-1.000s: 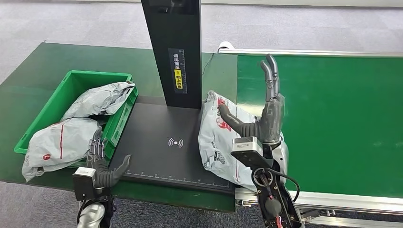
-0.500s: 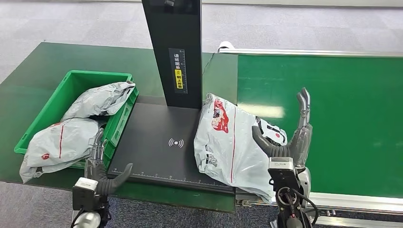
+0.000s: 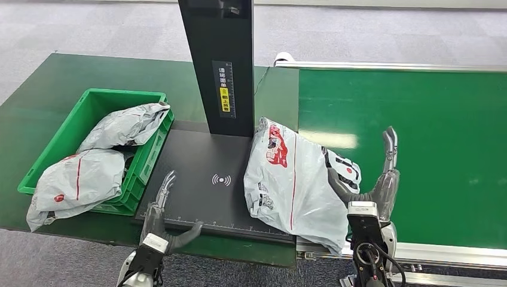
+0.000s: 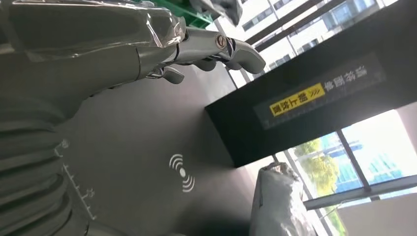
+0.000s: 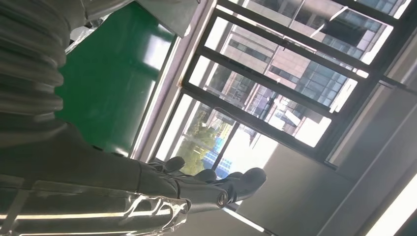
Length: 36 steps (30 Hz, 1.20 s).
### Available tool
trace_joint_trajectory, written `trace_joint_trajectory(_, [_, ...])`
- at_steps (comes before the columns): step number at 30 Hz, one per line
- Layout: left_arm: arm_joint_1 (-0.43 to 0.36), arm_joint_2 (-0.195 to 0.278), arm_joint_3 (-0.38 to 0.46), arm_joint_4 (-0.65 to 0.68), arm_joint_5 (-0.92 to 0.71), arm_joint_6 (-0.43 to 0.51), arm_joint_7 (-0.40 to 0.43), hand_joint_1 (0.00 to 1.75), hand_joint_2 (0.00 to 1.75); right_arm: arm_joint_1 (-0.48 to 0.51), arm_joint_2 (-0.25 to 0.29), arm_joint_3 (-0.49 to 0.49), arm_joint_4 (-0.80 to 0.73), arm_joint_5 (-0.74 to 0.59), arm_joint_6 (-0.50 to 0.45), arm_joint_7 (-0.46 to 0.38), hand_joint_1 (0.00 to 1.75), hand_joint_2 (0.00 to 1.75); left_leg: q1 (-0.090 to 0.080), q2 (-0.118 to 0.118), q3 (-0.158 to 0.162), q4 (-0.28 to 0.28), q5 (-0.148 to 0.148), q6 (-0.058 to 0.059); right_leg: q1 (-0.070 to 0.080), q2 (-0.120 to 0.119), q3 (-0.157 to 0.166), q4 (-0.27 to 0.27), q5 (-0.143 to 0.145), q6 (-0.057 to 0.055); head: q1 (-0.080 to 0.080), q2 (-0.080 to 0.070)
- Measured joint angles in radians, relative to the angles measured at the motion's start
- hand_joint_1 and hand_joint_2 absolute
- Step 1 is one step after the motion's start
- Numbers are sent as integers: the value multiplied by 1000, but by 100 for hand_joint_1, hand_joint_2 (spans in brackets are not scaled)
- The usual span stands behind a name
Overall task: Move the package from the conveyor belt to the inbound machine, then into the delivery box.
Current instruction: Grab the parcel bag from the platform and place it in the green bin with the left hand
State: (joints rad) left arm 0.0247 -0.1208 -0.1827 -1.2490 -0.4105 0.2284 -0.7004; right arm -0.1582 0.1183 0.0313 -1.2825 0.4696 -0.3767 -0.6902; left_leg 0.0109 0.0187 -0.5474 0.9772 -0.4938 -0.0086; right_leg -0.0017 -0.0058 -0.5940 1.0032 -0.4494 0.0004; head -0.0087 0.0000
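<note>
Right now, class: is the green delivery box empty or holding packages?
Holding packages. The green delivery box has one grey package inside and another grey package draped over its front rim.

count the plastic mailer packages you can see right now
3. One package lies across the inbound machine's black plate and the conveyor edge. Two grey ones are in the green bin: rear, front overhanging its rim. More may be hidden underneath.

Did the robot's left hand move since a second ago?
Yes. The left hand went sideways, from in front of the green box to the front edge of the black scanner plate, its fingers reaching over it.
</note>
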Motion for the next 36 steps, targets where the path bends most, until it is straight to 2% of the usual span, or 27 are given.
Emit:
trace_joint_trajectory(19, [-12,0,-37,54,-27,20,0,0,175,0,0,-16,15,-2,0,-3,0,175,0,0,0,0,0,0,0,0,0,0,0,0,0,0])
trace_joint_trajectory(21, [-20,0,-45,70,-89,64,0,0,175,0,0,-17,15,-7,0,-5,0,175,0,-1,0,0,0,0,0,0,0,0,0,0,0,0])
trace_joint_trajectory(26, [-59,-19,-90,164,-346,249,6,0,175,-2,-1,-16,16,-32,0,-6,0,175,0,-1,0,0,0,0,0,0,0,0,0,0,0,0])
trace_joint_trajectory(31, [-85,-44,-141,254,-576,414,54,0,175,-23,-7,-10,29,-63,-5,-7,0,175,0,0,0,0,0,0,0,0,0,0,0,0,0,0])
trace_joint_trajectory(34, [-93,-61,-152,265,-803,458,108,0,175,-38,-10,-2,43,-76,-6,-7,0,175,0,-1,0,0,0,0,0,0,0,0,0,0,0,0])
trace_joint_trajectory(36, [-96,-80,-152,264,-894,463,115,0,175,-46,-12,5,53,-81,-9,-7,0,175,0,-1,0,0,0,0,0,0,0,0,0,0,0,0])
